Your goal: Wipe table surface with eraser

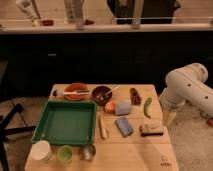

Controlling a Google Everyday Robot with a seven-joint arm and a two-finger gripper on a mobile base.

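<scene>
one gripper (169, 118) beside eraser (151, 130), arm (187, 87) cut off

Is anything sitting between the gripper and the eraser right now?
Nothing visible. The gripper hangs beside the right edge of the table surface, with the eraser just inside it. The green pod lies farther back, off that path.

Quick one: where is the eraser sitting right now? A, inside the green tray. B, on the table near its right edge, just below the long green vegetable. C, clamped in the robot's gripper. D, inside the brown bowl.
B: the eraser lies flat on the table surface near its right edge, just below the long green vegetable, while the gripper hangs beside the table's right edge, apart from it.
</scene>
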